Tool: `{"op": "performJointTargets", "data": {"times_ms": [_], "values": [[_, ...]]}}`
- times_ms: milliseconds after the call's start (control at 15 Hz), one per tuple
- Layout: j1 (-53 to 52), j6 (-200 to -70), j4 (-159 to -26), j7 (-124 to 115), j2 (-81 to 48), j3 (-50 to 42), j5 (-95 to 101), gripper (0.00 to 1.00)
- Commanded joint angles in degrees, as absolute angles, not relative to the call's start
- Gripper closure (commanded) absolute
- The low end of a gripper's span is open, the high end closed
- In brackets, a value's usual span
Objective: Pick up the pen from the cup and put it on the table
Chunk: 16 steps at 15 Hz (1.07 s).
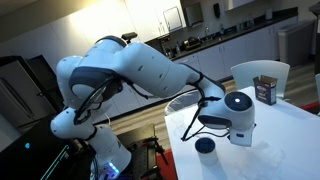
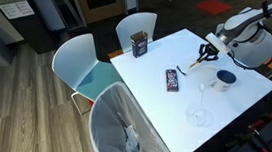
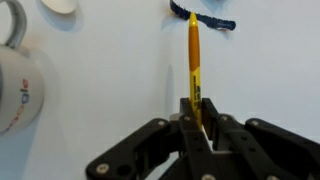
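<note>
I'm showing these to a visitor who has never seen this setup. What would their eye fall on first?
First the big white robot arm, arching over the white table in an exterior view. Next, in the wrist view, the yellow-orange pen, clamped in the black gripper and pointing out over the tabletop. The small white mug stands on the table near the gripper.

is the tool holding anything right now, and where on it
Yes. In the wrist view the tool is shut on the yellow-orange pen, gripping it near one end. The rest of the shaft sticks out ahead over the white table.
</note>
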<state>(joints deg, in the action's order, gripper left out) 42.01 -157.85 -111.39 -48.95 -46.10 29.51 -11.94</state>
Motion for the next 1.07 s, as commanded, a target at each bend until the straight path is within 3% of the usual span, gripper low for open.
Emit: {"op": "performJointTargets", "data": {"times_ms": [0,200,267,467,800,1000], "values": [[30.1,-148.4,-106.7,-45.2,-43.8,17.8,-20.2,0.96],[21.0,-143.2,-103.1,-45.0,-44.8,8.5,-22.8,0.96],[18.5,-141.3,-102.0,-45.5,-45.1,6.0,-22.7,0.6],[13.5,-138.0,-100.3,-45.7,-45.5,0.9,-22.3,0.45],[9.4,-137.9,-102.5,-45.1,-42.6,-3.0,-21.4,0.06],[6.9,-139.9,-108.9,-44.4,-36.2,-5.0,-19.8,0.0]]}}
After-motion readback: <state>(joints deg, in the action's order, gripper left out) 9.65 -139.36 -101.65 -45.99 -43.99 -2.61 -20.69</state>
